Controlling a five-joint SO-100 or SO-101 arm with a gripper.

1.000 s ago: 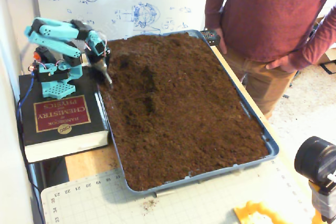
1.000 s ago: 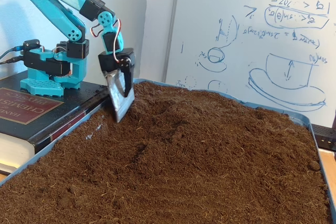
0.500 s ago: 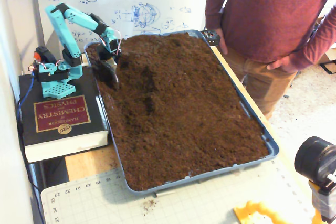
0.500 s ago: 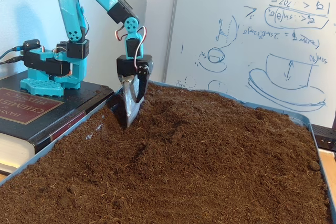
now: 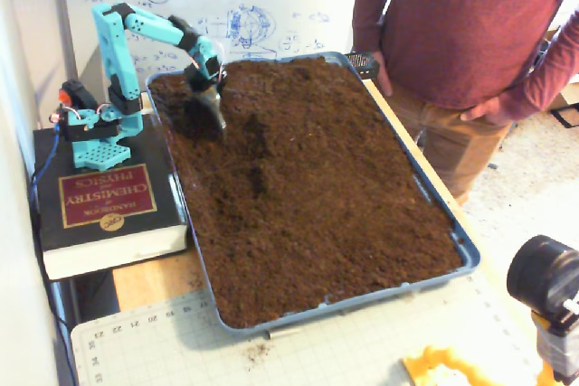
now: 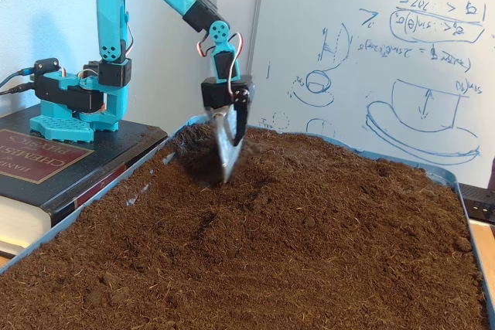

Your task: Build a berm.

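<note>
A whiteboard (image 6: pixel 371 59) with blue drawings stands behind a table, and a person (image 5: pixel 452 24) in a red shirt waits at the far side. On the table sits a big blue tray (image 5: pixel 443 214) full of dark brown soil (image 5: pixel 335 196). The blue arm (image 6: pixel 108 28) stands on a thick book (image 5: pixel 99 205) beside the tray. The berm (image 5: pixel 262 146) is only a low, lumpy ridge so far, running down the soil near the arm's side of the tray, with small dips and shadows along it. It looks soft, loose and crumbly, so it would likely slide and fall apart, not lift in one piece. There is no place to grab it; I think it must be pushed or scooped from the side and heaped up bit by bit. The gripper (image 6: pixel 226 144) is clamped on a metal scoop (image 6: pixel 229 156), whose tip is dug into the soil by a dark hollow at the far end of the ridge.
</note>
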